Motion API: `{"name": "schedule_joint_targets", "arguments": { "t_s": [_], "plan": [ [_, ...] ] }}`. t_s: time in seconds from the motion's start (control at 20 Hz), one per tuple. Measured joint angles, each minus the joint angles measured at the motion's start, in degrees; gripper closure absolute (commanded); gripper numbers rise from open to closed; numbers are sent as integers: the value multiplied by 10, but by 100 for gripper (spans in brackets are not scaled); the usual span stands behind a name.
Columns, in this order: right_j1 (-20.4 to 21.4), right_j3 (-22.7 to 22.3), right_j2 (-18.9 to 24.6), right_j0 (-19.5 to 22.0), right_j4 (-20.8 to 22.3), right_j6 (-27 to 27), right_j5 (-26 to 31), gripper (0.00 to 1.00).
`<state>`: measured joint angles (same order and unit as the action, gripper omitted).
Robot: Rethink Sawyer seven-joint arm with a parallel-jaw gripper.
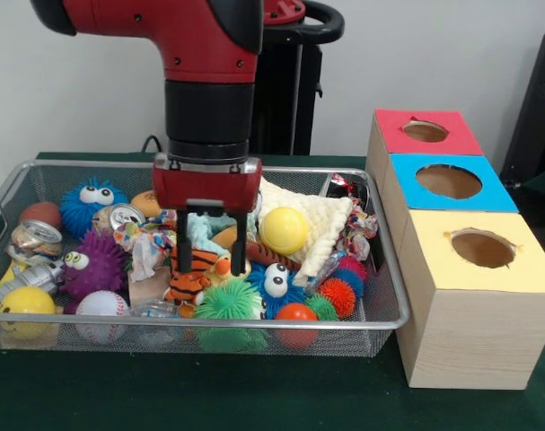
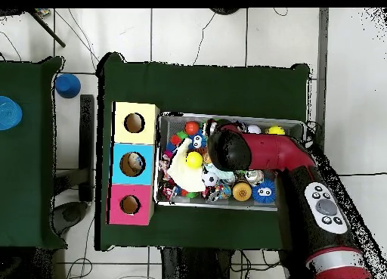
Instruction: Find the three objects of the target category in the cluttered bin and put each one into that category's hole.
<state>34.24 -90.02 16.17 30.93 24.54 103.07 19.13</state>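
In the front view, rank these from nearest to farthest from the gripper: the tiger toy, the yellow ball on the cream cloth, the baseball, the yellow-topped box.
1. Tiger toy: right at the gripper, between its open fingers' tips.
2. Yellow ball: just to the picture's right, on the cream cloth.
3. Baseball: lower left, near the bin's front wall.
4. Yellow-topped box: outside the bin, far right.

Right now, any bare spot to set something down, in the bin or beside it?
Only a small one in the wire bin, at its front right corner: toys cover the rest, and the fingers are down over the tiger toy. Free: the green cloth along the bin's front wall, running to the yellow box.
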Motion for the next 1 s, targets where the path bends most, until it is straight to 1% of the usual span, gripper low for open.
{"name": "schedule_joint_targets", "arguments": {
  "t_s": [0.35,0.45,0.6,0.8,1.0],
  "plan": [
    [-12,5,2,38,1,0,0,0],
    [-15,5,2,56,1,0,0,0],
    [-18,8,2,69,1,0,0,0],
    [-29,16,2,77,1,0,0,0],
    [-43,25,2,73,2,0,-2,0]
  ]
}}
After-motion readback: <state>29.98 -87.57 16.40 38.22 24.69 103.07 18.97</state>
